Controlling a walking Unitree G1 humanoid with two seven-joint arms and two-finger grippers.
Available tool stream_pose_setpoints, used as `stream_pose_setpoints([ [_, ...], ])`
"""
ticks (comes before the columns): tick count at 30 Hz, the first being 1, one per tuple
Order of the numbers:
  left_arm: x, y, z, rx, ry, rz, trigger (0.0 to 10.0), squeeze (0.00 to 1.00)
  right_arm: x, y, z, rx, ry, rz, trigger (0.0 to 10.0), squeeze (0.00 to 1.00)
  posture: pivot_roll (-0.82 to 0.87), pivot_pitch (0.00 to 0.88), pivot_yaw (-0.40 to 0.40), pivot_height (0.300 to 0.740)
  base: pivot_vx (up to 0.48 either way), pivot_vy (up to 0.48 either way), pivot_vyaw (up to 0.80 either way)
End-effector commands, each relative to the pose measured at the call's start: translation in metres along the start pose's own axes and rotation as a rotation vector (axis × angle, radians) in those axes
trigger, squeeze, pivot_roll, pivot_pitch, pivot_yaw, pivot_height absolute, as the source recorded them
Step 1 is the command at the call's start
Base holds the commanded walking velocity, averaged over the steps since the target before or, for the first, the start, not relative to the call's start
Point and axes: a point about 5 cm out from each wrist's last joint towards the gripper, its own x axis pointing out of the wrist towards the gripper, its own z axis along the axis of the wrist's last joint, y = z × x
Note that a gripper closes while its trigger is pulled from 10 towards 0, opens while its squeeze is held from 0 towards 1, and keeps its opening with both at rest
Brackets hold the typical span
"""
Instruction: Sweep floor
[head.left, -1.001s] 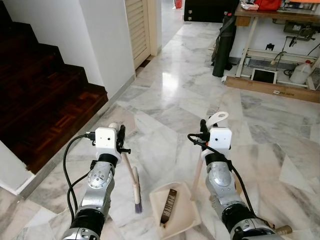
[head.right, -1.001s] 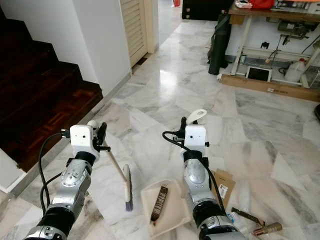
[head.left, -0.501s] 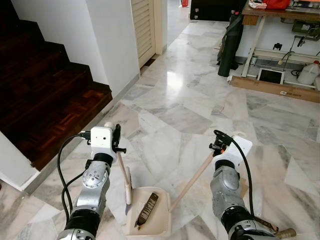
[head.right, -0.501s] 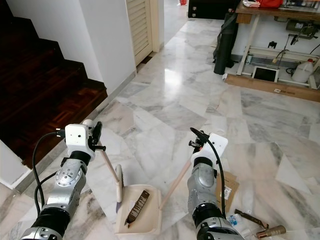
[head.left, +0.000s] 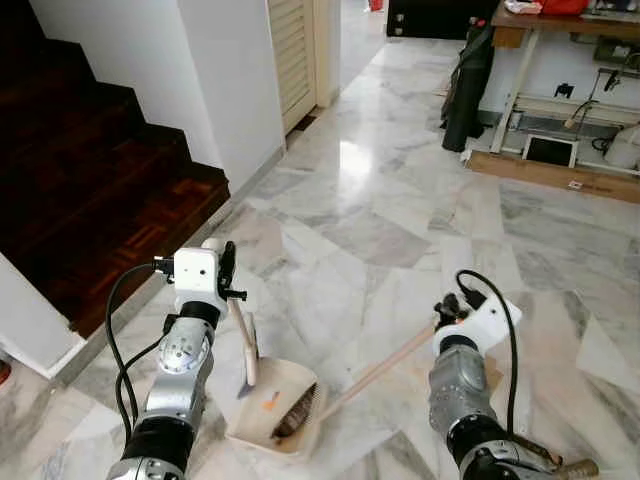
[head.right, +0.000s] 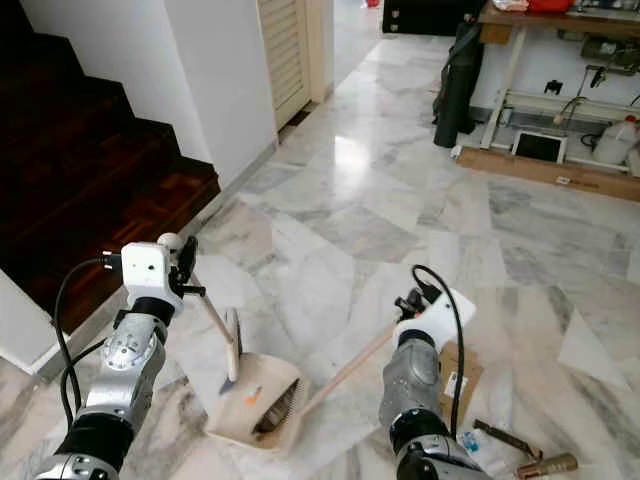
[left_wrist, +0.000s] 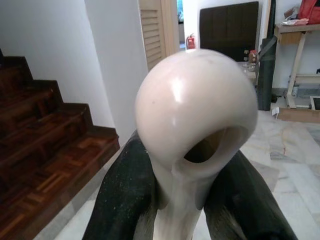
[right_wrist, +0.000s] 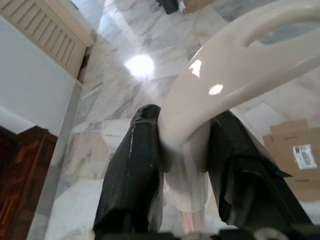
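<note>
My left gripper (head.left: 222, 281) is shut on the looped top of a cream hand brush (head.left: 246, 350), whose bristle end points down at the left rim of the dustpan. In the left wrist view the black fingers (left_wrist: 125, 200) clamp the brush handle (left_wrist: 195, 110). The beige dustpan (head.left: 262, 428) rests tilted on the marble floor and holds a dark brown piece (head.left: 293, 412) and a small orange scrap (head.left: 270, 400). Its long handle (head.left: 385, 365) slants up to my right gripper (head.left: 448, 312), which is shut on the handle's looped end (right_wrist: 225, 75).
Dark wooden stairs (head.left: 90, 180) and a white wall (head.left: 230, 80) stand to the left. A workbench (head.left: 560, 30), black bag (head.left: 470, 75) and wooden plank (head.left: 555, 175) are at the far right. Flat cardboard (head.right: 455, 370) and small debris (head.right: 530, 465) lie by my right arm.
My right gripper has dropped and swung the handle low, so the dustpan slid left and tilted. The brush has come against the pan's left rim. The brown piece has shifted inside the pan.
</note>
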Motion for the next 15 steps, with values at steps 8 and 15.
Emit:
stream_pose_setpoints([
  [8, 0.001, 0.006, 0.004, 0.010, -0.008, 0.013, 10.0, 0.00, 0.004, 0.020, 0.011, -0.012, -0.041, 0.100, 10.0, 0.00, -0.03, 0.000, 0.086, 0.740, 0.000, 0.000, 0.00],
  [15, -0.001, 0.004, 0.002, 0.010, -0.002, -0.004, 10.0, 0.00, 0.005, 0.023, 0.016, -0.010, -0.073, 0.111, 10.0, 0.00, -0.04, 0.000, 0.089, 0.740, 0.000, 0.000, 0.00],
])
